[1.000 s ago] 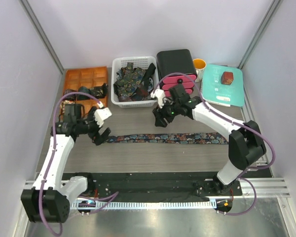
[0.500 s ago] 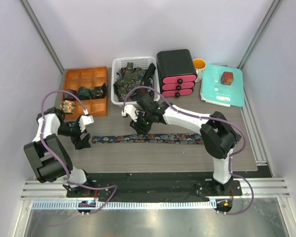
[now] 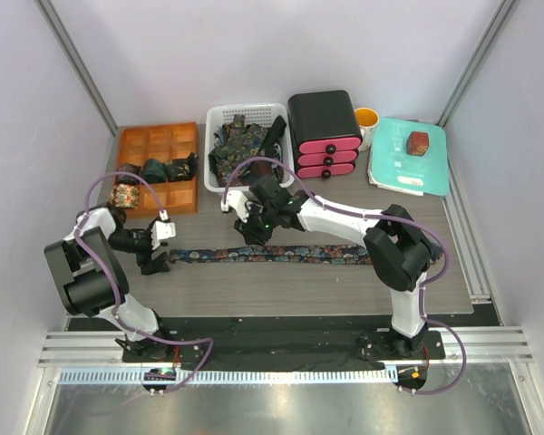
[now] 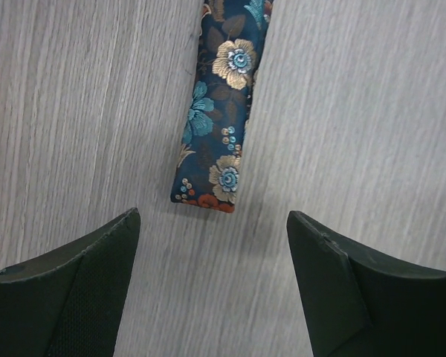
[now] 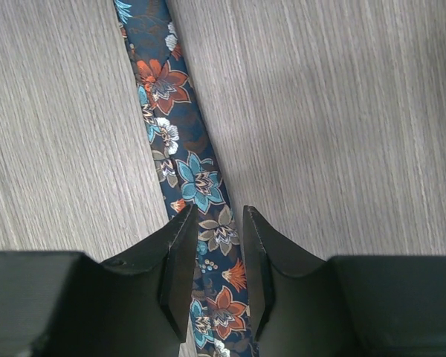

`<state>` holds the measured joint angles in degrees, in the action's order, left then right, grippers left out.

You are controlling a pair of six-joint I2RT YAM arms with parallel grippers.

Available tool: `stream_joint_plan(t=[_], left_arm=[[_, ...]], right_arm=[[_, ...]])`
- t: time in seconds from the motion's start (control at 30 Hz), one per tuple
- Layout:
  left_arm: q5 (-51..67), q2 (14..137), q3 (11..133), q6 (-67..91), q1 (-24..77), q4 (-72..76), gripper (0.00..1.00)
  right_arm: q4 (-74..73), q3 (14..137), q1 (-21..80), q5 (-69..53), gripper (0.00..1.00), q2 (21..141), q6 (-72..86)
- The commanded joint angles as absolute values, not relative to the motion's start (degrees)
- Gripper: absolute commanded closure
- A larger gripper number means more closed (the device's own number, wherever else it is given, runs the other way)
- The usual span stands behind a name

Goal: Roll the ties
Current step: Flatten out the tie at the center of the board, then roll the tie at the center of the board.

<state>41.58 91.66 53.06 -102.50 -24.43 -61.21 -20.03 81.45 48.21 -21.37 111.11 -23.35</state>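
Tie (image 4: 219, 126) end just ahead of released left claw (image 4: 212, 223) | right claw (image 5: 217, 212) narrowed astride tie, grip unclear

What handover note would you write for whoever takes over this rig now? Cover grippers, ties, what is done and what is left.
Left gripper: open, just short of the end of the flat tie.
Right gripper: jaws narrow, astride that tie; grip unclear.
Done: rolls sit in the tray.
Left: roll the flat tie, then the ties in the basket.
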Motion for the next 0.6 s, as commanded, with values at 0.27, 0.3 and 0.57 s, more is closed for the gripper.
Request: stream_joint_plan(t=[0.27,0.3,0.57], left_arm=[[44.03,94.48,52.21,-103.36,-21.27,-55.72,0.32],[44.12,94.66,52.38,-103.45,-20.83,-56.24,0.36],[44.56,93.96,56.68,-105.91,-20.22,-65.98,0.58]], right_arm=[[-16.61,76.82,50.19,-21.62,0.65,111.97,-22.06],[-16.7,76.64,50.19,-21.53,0.65,112.15,-22.23],[-16.44,75.5,50.19,-22.14,0.66,113.56,-22.68]])
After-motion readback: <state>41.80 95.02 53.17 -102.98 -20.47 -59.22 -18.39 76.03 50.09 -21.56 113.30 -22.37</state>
